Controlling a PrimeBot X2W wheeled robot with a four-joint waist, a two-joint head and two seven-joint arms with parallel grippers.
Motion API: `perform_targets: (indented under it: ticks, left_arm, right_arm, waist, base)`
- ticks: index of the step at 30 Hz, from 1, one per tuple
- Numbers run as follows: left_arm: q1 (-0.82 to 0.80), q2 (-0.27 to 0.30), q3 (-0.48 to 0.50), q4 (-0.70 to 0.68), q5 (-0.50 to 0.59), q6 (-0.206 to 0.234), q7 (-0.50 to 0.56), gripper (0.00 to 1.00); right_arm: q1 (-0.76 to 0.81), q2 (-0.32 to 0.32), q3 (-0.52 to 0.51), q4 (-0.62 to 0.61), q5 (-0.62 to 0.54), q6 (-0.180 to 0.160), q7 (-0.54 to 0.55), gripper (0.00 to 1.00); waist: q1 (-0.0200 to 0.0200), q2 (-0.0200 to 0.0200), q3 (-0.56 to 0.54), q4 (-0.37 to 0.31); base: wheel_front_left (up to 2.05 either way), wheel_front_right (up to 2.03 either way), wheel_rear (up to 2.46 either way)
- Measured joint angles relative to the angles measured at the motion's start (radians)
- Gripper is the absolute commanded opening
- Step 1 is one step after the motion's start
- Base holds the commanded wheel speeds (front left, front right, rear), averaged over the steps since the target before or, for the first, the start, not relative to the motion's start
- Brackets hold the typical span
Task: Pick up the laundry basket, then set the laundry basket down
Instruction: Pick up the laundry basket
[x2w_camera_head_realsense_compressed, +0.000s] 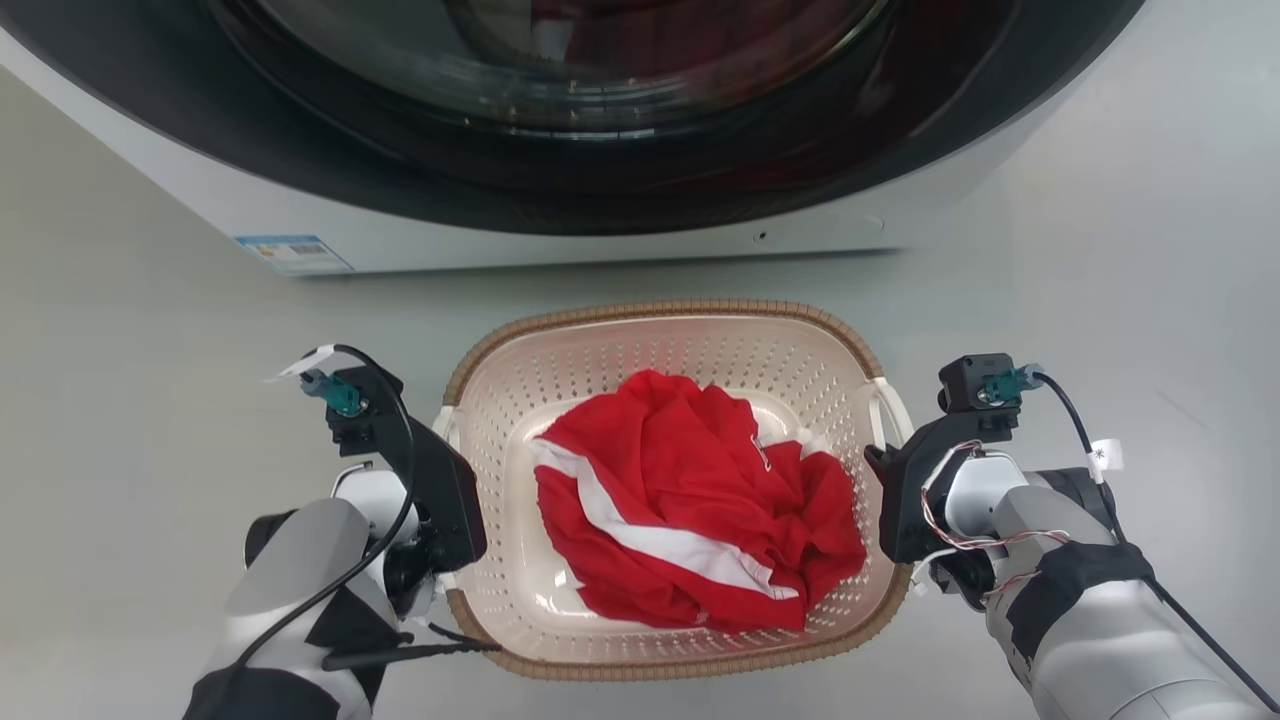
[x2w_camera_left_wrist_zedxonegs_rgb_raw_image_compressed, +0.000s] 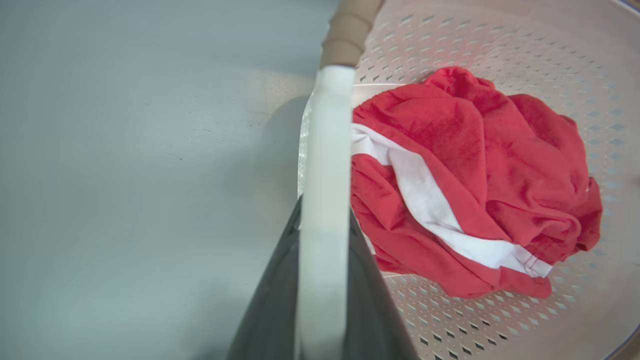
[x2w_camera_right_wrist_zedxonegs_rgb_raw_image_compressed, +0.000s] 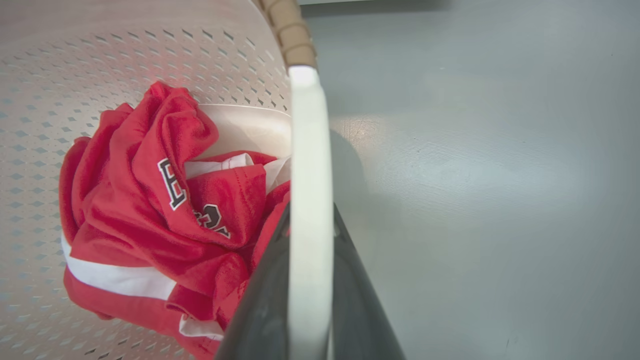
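Plainly, the left gripper (x2w_camera_left_wrist_zedxonegs_rgb_raw_image_compressed: 325, 220) is clamped on the basket's white left handle (x2w_camera_left_wrist_zedxonegs_rgb_raw_image_compressed: 325, 150): in the left wrist view its two dark fingers (x2w_camera_left_wrist_zedxonegs_rgb_raw_image_compressed: 272, 310) rise from the bottom centre of the frame and press against either side of the pale bar, with no gap showing. The right gripper (x2w_camera_right_wrist_zedxonegs_rgb_raw_image_compressed: 310, 212) is likewise closed around the white right handle (x2w_camera_right_wrist_zedxonegs_rgb_raw_image_compressed: 309, 145), its fingers (x2w_camera_right_wrist_zedxonegs_rgb_raw_image_compressed: 360, 310) flanking the bar at the bottom centre of the right wrist view. In the head view the laundry basket (x2w_camera_head_realsense_compressed: 662, 311) sits in the middle of the frame between the two arms, its brown woven-look rim running all round and its perforated cream walls sloping inward. Whether its base rests on the grey floor (x2w_camera_head_realsense_compressed: 150, 350) or hangs just off it cannot be told. Inside lies one crumpled red garment (x2w_camera_head_realsense_compressed: 690, 480) with a white stripe, heaped on the basket's bottom and leaning toward the right-hand wall; the right wrist view shows dark, white-edged lettering on it. Across the top of the head view stands a white washer (x2w_camera_head_realsense_compressed: 560, 240) with a dark round door (x2w_camera_head_realsense_compressed: 640, 110), just beyond the basket's far rim and apart from it, with a small label (x2w_camera_head_realsense_compressed: 290, 253) at its lower left corner.
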Motion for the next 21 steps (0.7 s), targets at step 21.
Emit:
perform_targets:
  ticks: [21]
  left_arm:
    - [0.037, 0.019, -0.002, 0.015, -0.079, 0.000, 0.187, 0.00]
  right_arm:
    - [0.037, 0.005, 0.046, -0.003, 0.112, 0.002, 0.171, 0.00]
  waist:
    - [0.0000, 0.0000, -0.233, -0.009]
  base:
    - [0.00, 0.00, 0.00]
